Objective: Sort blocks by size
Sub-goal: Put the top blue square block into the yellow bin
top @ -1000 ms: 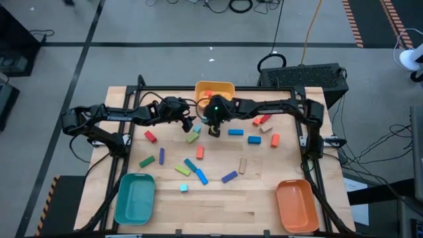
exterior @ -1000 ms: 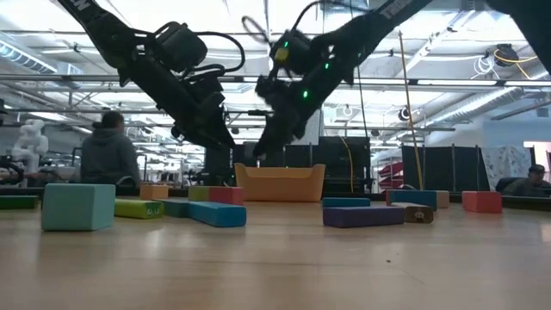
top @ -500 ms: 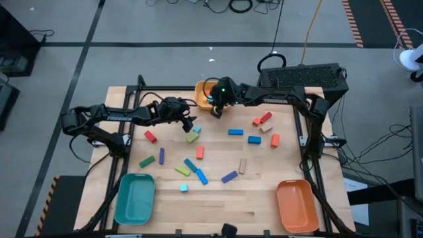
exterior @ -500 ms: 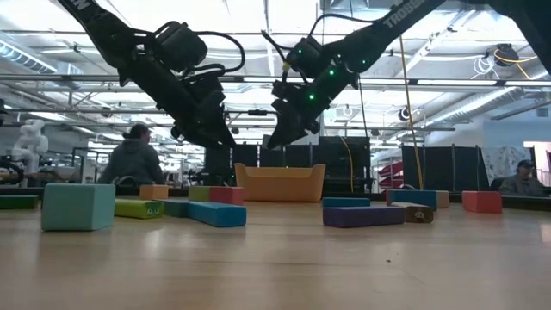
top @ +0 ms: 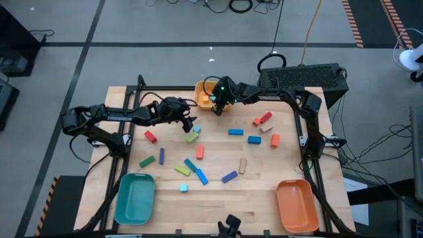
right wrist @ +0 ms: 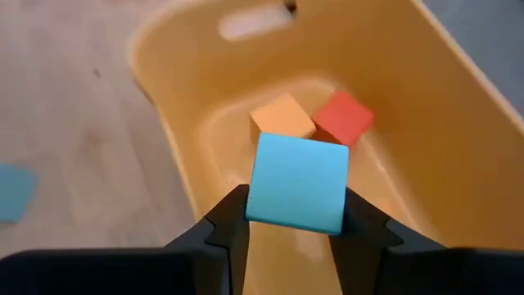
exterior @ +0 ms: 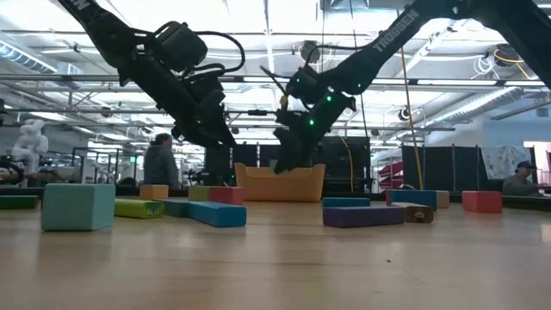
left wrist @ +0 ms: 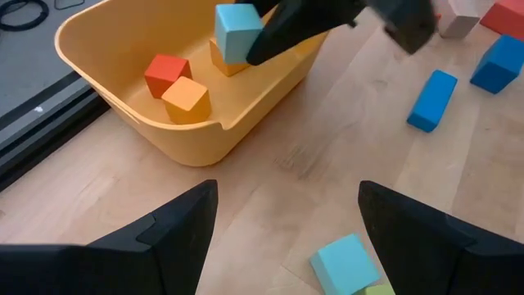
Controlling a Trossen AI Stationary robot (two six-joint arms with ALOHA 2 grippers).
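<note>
A light blue cube [right wrist: 296, 183] is held pinched in the right gripper's [right wrist: 295, 215] jaws above the yellow tray [right wrist: 426, 139]; release is best made low, clear of the cubes inside.

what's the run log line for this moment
right claw: shut on light blue cube, above yellow tray | left claw: open, waiting beside tray

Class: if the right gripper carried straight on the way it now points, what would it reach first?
Probably the yellow tray: the right gripper, shut on a light blue cube, points into it, toward the orange cube inside; depth is uncertain.
</note>
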